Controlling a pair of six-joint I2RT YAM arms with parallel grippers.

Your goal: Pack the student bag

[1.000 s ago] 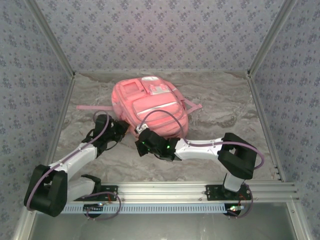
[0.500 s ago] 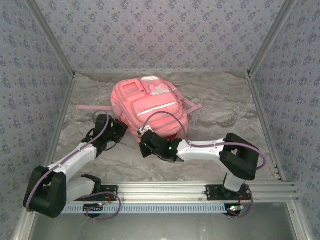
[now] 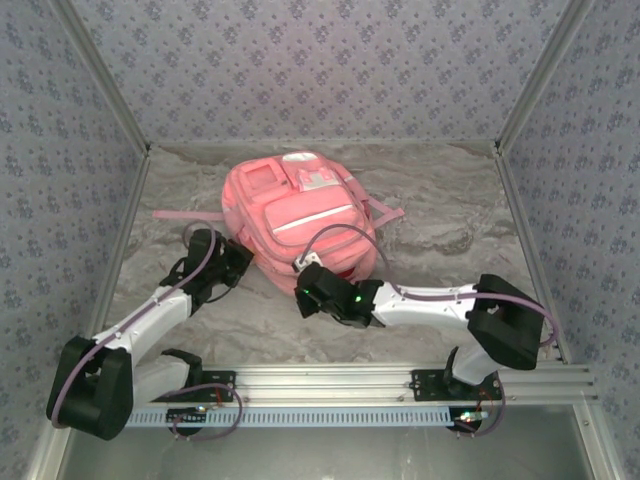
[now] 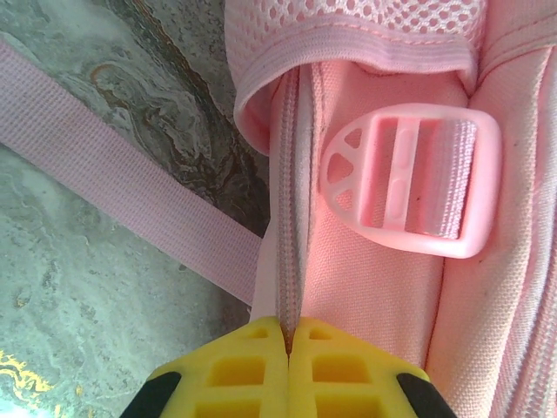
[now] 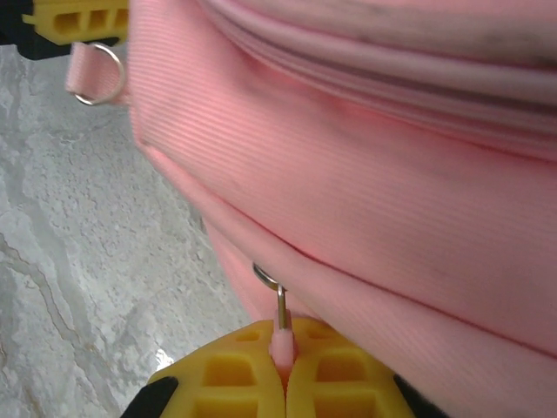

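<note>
white arm links, black joints, looping purple cables, yellow gridded fingertips (green light at one wrist)

Three walls, back and both sides, papered in a blue-grey small floral print. Bench top is a grey-beige marble pattern with swirly veins, matte, under soft even light. Aluminium struts run up the corners where the walls meet, and a slotted aluminium rail crosses the near edge.

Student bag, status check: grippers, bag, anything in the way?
Left gripper jaws shut on zip seam of student bag. Right gripper jaws shut on a zip pull. Bag flat on table. Nothing blocking.
</note>
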